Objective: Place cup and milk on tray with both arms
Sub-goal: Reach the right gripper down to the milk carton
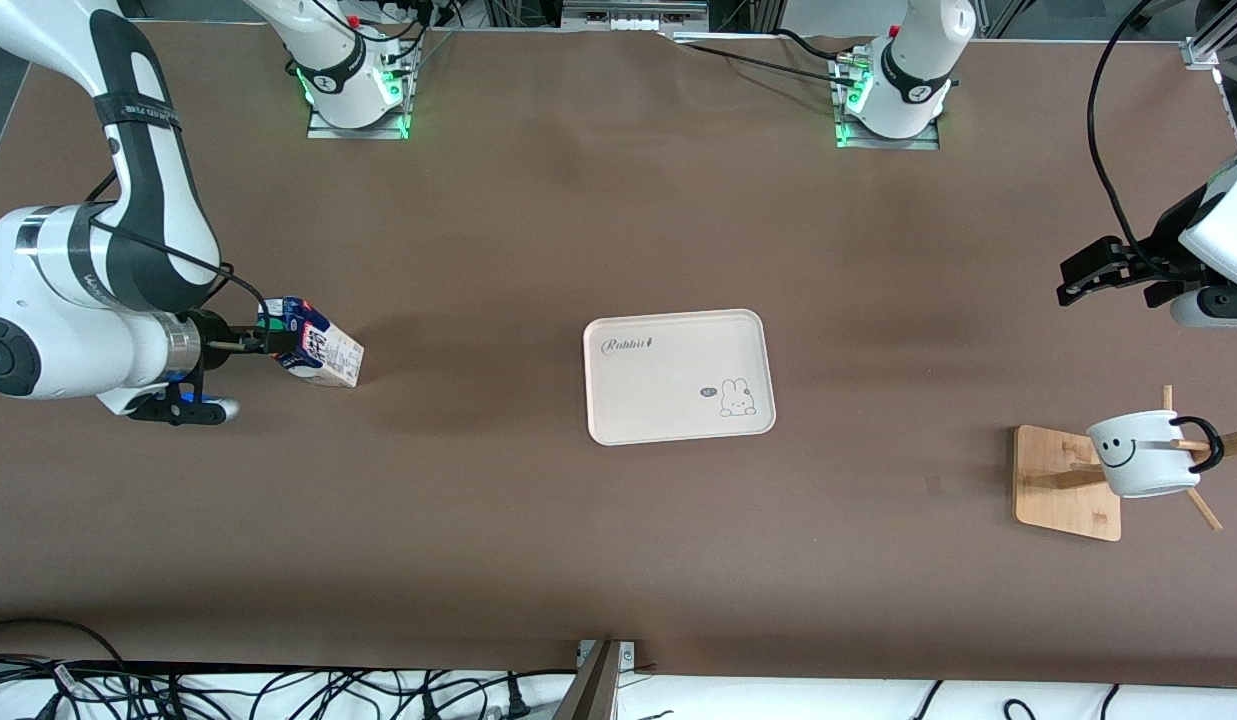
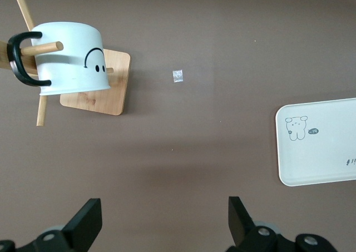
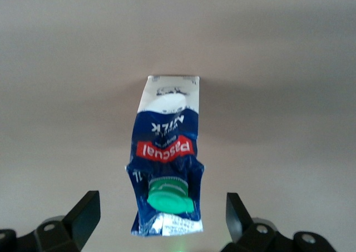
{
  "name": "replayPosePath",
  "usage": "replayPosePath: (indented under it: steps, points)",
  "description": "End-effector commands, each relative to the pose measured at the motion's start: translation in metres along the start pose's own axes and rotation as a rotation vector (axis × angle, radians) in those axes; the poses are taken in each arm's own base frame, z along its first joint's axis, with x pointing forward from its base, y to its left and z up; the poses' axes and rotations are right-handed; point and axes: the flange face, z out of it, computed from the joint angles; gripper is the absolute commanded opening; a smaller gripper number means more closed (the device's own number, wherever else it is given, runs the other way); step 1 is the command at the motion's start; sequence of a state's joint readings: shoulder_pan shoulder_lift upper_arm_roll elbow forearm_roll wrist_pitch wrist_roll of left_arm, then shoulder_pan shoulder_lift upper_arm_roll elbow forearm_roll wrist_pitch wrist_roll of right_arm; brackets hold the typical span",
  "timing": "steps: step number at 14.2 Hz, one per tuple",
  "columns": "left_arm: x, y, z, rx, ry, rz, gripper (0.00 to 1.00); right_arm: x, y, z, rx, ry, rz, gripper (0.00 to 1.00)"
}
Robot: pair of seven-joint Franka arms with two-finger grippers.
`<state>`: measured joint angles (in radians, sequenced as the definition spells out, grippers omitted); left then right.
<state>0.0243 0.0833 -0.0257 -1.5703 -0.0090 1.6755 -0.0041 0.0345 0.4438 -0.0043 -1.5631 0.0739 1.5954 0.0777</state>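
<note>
While both grippers gape empty, right gripper (image 3: 161, 221) brackets milk (image 1: 318, 352), left gripper (image 1: 1103, 275) high and away from cup (image 1: 1143, 455); approach step, closing next, tray (image 1: 678, 380) bare.

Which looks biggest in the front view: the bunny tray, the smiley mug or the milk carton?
1. Tray, clearly biggest.
2. Smiley mug, hanging on the wooden rack.
3. Milk carton, a bit smaller, partly hidden by the right gripper, so mug versus carton is unsure.
</note>
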Motion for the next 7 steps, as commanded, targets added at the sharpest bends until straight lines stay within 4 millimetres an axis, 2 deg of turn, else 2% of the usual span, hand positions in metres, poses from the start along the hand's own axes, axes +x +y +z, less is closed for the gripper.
replayPosePath:
  steps: [1, 3, 7]
  points:
    - [0.003, -0.002, -0.007, 0.004, -0.002, 0.011, 1.0, -0.024, 0.004, -0.009, 0.005, -0.012, 0.004, 1.0]
    - [0.003, -0.002, -0.006, 0.004, -0.005, 0.011, 1.0, -0.022, 0.008, -0.007, 0.005, -0.014, 0.004, 1.0]
    - [0.003, -0.002, -0.006, 0.004, -0.004, 0.009, 1.0, -0.013, 0.01, 0.01, 0.008, -0.011, 0.01, 1.0]
